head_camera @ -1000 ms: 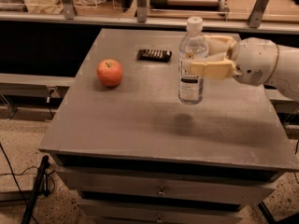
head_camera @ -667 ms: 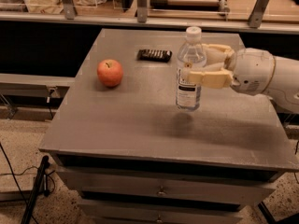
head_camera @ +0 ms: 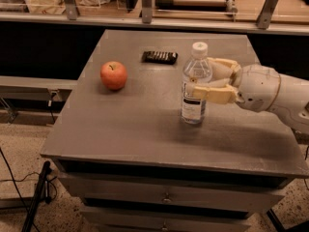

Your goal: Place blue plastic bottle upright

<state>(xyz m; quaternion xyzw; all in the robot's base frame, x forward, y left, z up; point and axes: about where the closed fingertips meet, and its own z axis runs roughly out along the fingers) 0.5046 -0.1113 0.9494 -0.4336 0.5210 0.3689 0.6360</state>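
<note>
The blue plastic bottle (head_camera: 194, 83), clear with a white cap and a white label, stands upright on the grey table (head_camera: 145, 129), right of centre. Its base is at the table surface. My gripper (head_camera: 202, 77) reaches in from the right and is opening around the bottle's upper body. One cream finger (head_camera: 215, 94) lies across the near side. The other finger (head_camera: 224, 65) is on the far side, its tip hidden behind the bottle.
A red apple (head_camera: 114, 75) sits on the left part of the table. A flat black object (head_camera: 160, 57) lies near the back, left of the bottle. A counter with metal posts (head_camera: 147, 4) runs behind the table. Drawers (head_camera: 166, 197) are below the front edge.
The gripper has moved the bottle left and down, from hanging a little above the table to resting at its surface. The apple and the black object have not moved.
</note>
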